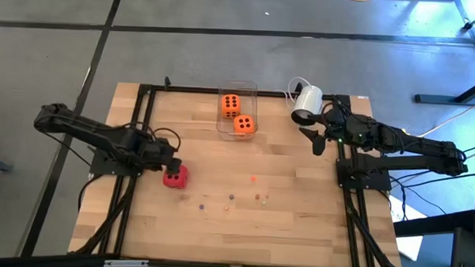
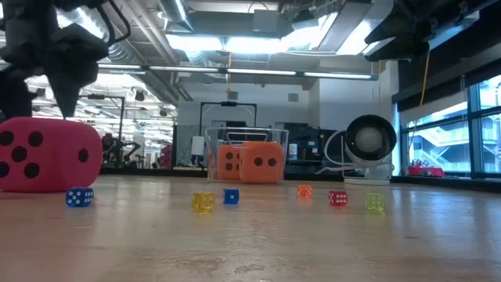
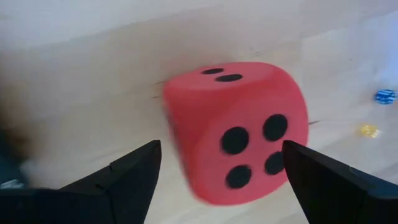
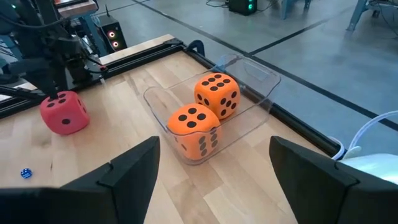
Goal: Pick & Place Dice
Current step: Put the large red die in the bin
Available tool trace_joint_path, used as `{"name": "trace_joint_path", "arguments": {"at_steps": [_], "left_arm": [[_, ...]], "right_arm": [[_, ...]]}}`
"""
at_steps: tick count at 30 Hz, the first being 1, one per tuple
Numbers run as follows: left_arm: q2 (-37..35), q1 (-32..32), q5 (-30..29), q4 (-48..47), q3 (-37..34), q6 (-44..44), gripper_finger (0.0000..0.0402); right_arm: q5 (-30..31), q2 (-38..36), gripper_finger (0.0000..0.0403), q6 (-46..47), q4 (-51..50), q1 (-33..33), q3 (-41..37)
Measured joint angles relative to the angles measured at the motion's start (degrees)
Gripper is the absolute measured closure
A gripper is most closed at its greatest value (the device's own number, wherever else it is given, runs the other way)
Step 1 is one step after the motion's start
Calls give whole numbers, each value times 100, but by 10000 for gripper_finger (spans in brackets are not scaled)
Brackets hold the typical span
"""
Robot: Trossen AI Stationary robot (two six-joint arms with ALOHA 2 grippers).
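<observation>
Foam-like red die [image 3: 239, 134] – rounded corners | left end effector [image 3: 217, 180] open above it | right end effector [image 4: 214, 177] open

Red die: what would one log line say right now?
left pincer: open, above red die | orange dice: in clear container | right pincer: open, waiting

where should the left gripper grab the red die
Across two opposite flat side faces of the red die, coming from above, where the left gripper hangs open. It sits flat and alone on the table, so both sides are free.
</observation>
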Motion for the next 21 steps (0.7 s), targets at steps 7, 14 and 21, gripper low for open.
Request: {"name": "trace_joint_path", "arguments": {"at_steps": [7, 14, 21], "left_arm": [[-19, 4, 272, 568, -499, -263, 75], [-1, 2, 270, 2408, -1044, -268, 75], [375, 2, 312, 2821, -1204, -392, 75]], "right_arm": [[0, 2, 101, 0, 0, 0, 0], [4, 2, 101, -25, -4, 0, 0], [9, 2, 101, -94, -4, 0, 0]]}}
